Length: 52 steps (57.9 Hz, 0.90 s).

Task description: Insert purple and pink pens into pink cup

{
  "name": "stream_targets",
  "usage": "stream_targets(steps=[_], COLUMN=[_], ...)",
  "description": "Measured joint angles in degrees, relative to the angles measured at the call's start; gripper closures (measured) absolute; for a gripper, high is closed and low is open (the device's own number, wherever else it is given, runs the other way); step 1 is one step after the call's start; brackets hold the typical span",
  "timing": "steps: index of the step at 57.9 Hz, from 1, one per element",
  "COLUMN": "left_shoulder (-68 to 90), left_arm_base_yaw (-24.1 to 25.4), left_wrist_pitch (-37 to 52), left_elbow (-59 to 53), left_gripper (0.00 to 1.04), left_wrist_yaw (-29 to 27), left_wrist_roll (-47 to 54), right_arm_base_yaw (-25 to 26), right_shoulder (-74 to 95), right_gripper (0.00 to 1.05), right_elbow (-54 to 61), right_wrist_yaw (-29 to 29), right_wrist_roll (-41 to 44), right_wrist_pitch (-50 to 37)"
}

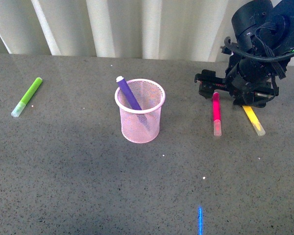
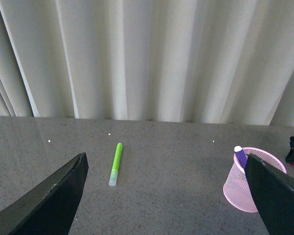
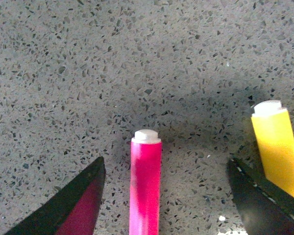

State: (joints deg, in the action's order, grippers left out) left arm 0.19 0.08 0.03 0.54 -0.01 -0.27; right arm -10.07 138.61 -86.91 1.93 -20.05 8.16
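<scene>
Straddling the pink pen (image 1: 216, 113), the right tool (image 3: 165, 192) partly hides a yellow marker (image 1: 254, 120).

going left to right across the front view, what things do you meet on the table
lime-green marker → pink cup, with the purple pen standing inside it → pink pen → yellow marker

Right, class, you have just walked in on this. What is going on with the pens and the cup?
The purple pen already leans inside the pink cup. The pink pen lies on the table, and the right gripper hangs open over its far end, a finger on each side, not gripping it. A yellow marker lies just beside it. The left gripper is open and holds nothing. A green marker lies off to the left.
</scene>
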Motion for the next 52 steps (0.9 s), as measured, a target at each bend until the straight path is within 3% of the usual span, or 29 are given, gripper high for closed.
stream_targets(steps=[26, 45, 52], left_shoulder=[0.0, 0.0, 0.0], left_arm_base_yaw=[0.0, 0.0, 0.0], left_wrist_pitch=[0.0, 0.0, 0.0], left_elbow=[0.0, 0.0, 0.0], left_gripper=[0.07, 0.07, 0.07], left_wrist_yaw=[0.0, 0.0, 0.0], left_wrist_roll=[0.0, 0.0, 0.0], right_arm_base_yaw=[1.9, 2.5, 2.5], right_shoulder=[-0.3, -1.3, -2.4], right_gripper=[0.92, 0.93, 0.93], right_elbow=[1.4, 3.5, 5.6], right_wrist_yaw=[0.4, -0.1, -3.0], right_wrist_roll=[0.3, 0.4, -0.9], right_wrist_pitch=[-1.2, -3.1, -7.6])
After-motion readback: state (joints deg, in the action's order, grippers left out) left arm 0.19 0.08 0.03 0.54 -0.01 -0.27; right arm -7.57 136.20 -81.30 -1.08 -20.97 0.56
